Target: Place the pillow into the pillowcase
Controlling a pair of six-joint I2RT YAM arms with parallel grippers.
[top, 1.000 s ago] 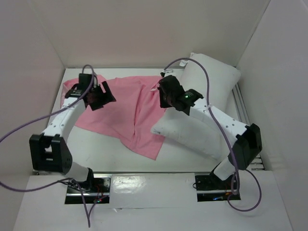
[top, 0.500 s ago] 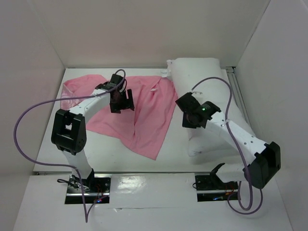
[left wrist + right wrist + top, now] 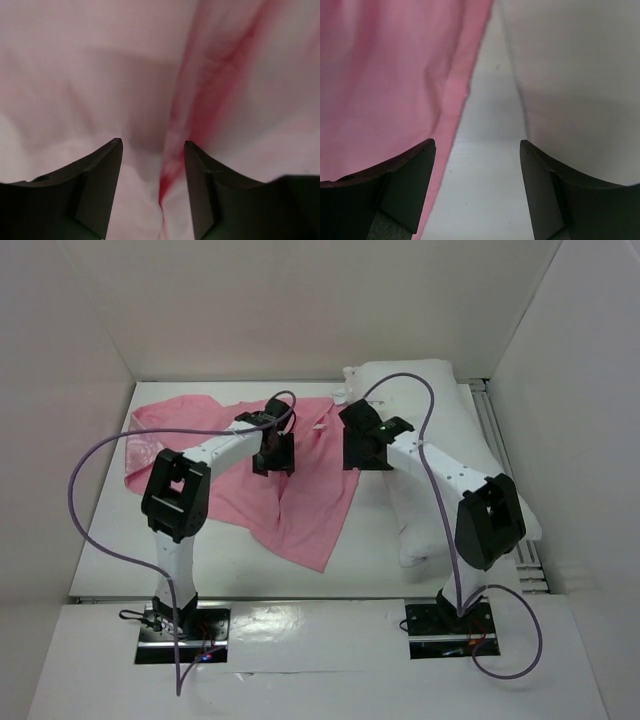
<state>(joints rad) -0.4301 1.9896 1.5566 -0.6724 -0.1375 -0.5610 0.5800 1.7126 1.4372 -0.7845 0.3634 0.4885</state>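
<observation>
The pink pillowcase [image 3: 310,510] lies rumpled across the left and middle of the table. The white pillow [image 3: 455,410] lies along the right side, its left edge next to the cloth. My left gripper [image 3: 275,462] is down on the middle of the pillowcase. In the left wrist view the pillowcase [image 3: 225,60] fills the frame, and the left gripper [image 3: 153,142] is open, its fingers partly narrowed around a raised fold. My right gripper [image 3: 360,455] is open and holds nothing. In its wrist view the right gripper [image 3: 477,142] hangs over a bare table strip [image 3: 485,165] between the pillowcase [image 3: 385,75] and the pillow [image 3: 580,75].
White walls box in the table on the left, back and right. A metal rail [image 3: 500,455] runs along the right edge beside the pillow. Purple cables [image 3: 100,470] loop from both arms. Bare table [image 3: 250,570] shows in front of the cloth.
The right gripper let go of the pillow, opened, and moved left to the gap beside the cloth. The left gripper moved right across the pillowcase and its jaws narrowed.
</observation>
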